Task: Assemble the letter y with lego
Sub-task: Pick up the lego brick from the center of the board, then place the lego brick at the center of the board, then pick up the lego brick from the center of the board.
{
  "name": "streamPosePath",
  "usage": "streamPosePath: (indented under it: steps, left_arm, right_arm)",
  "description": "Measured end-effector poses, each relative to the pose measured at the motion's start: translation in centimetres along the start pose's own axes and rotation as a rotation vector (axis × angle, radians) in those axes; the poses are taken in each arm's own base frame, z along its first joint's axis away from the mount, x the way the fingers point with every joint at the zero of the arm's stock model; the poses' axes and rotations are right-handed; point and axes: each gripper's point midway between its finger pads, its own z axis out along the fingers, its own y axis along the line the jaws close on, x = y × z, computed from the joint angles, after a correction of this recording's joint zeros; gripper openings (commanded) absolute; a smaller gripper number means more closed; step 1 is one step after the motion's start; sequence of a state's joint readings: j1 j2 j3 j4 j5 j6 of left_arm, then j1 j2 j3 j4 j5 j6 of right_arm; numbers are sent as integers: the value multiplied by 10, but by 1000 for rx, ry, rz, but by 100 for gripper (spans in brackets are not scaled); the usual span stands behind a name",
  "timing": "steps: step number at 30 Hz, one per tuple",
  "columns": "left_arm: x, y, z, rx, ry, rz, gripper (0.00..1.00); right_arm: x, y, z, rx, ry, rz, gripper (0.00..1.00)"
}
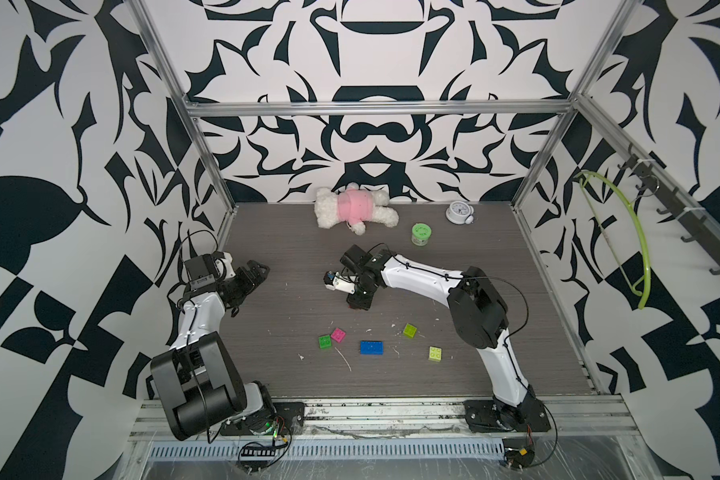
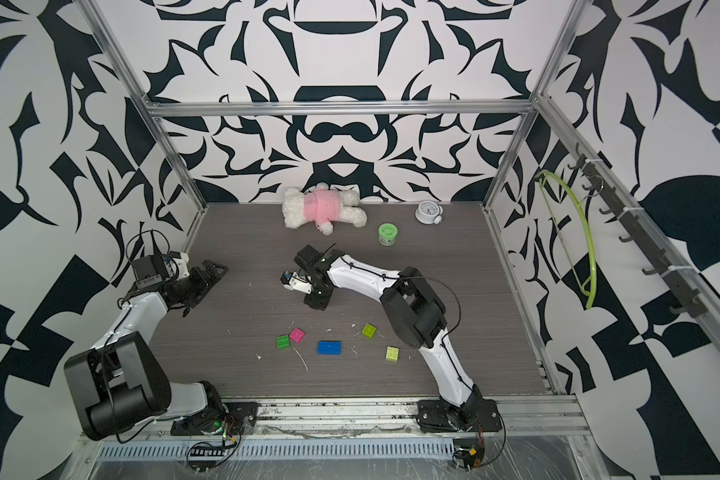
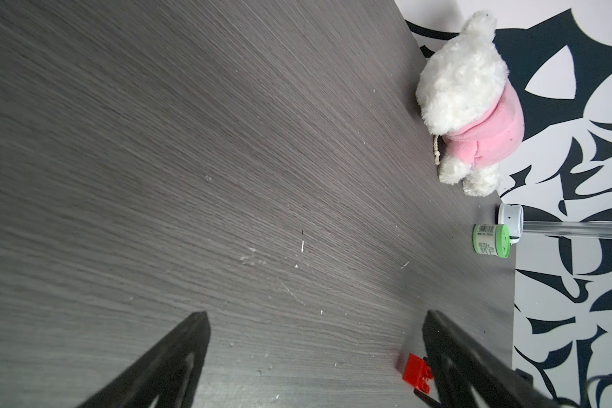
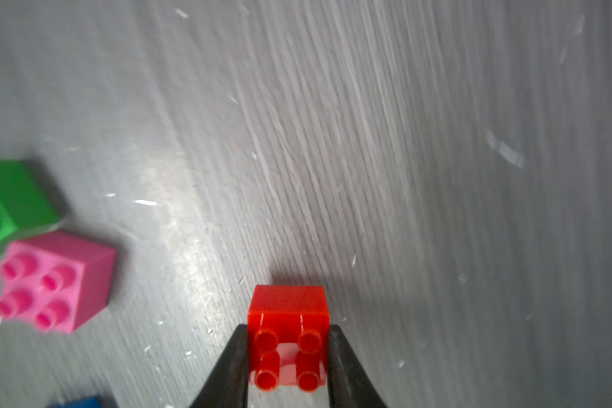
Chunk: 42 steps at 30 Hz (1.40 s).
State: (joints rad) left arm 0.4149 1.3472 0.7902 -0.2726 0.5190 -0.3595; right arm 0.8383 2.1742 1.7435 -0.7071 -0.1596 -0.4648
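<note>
One pick made: right gripper clamps red brick at tabletop centre; left gripper wide, empty. Next, likely: lift, carry to front-edge bricks.

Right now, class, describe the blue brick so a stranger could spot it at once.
On the dark table, look near the front edge, where five loose bricks lie. The blue brick sits in their middle: green brick and pink brick to one side, lime brick and pale brick to the other. It alone is long; the rest are square.
</note>
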Motion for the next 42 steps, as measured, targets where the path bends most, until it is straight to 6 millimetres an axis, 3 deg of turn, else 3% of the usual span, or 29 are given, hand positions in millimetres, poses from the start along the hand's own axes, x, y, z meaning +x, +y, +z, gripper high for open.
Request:
streamPosePath:
  steps: [4, 12, 14, 16, 18, 22, 25, 29, 33, 39, 42]
  left_arm:
    - [0, 0, 0, 2, 1, -1, 99]
    - [-1, 0, -1, 1, -3, -2, 99]
    - [-1, 0, -1, 1, -5, -2, 99]
    - [-1, 0, -2, 1, -5, -3, 99]
    - [-1, 0, -2, 1, -6, -2, 99]
    - [-1, -2, -2, 11, -3, -5, 98]
    - [2, -5, -1, 37, 2, -14, 97]
    - [15, -7, 3, 71, 32, -43, 96]
    - [25, -15, 8, 96, 61, -39, 96]
    - [39, -35, 17, 137, 105, 9, 95]
    - [44, -37, 19, 141, 115, 14, 95]
  right_arm:
    - [-10, -14, -5, -23, -56, -120, 34]
    - [-12, -42, 19, -53, -52, -206, 35]
    - [-16, -47, 19, -45, -55, -216, 46]
    - [-16, -49, 21, -46, -48, -214, 63]
    - [-13, -48, 23, -51, -35, -206, 71]
    - [-8, -46, 16, -51, -23, -171, 70]
    - [2, -41, -4, -32, -23, -117, 67]
    - [32, -29, -49, 28, -12, -18, 63]
    - [81, -11, -87, 100, 31, 96, 55]
    - [180, 38, -91, 81, 211, 218, 56]
    - [214, 61, -97, 69, 236, 196, 56]
